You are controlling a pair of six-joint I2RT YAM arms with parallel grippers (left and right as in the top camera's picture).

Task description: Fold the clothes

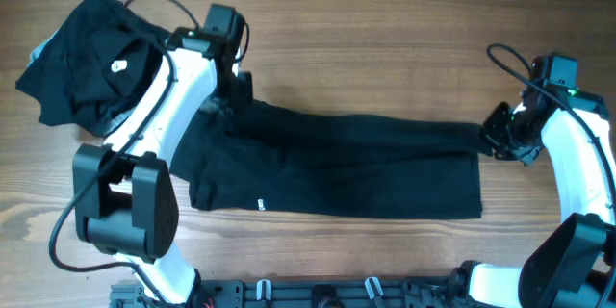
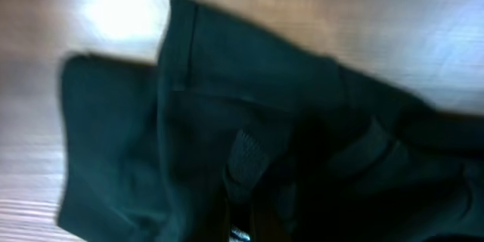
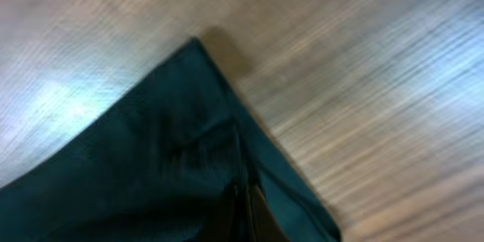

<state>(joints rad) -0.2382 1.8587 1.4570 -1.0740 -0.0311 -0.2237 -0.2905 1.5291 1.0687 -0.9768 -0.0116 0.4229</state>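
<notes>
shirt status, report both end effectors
Left end effector shut on shirt corner. Right end effector shut on opposite end. Black pile far left, under left arm.

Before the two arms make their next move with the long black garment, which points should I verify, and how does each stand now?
1. Right pincer shut on a corner of the spread garment: ok.
2. Left pincer gripping the other end: cannot tell, its wrist view is blurred.
3. Garment stretched long between both pincers: ok.
4. Fabric flat at the left end: not ok, it is bunched in folds.
5. Pile of clothes apart from the garment: cannot tell, the left arm covers the gap.
</notes>
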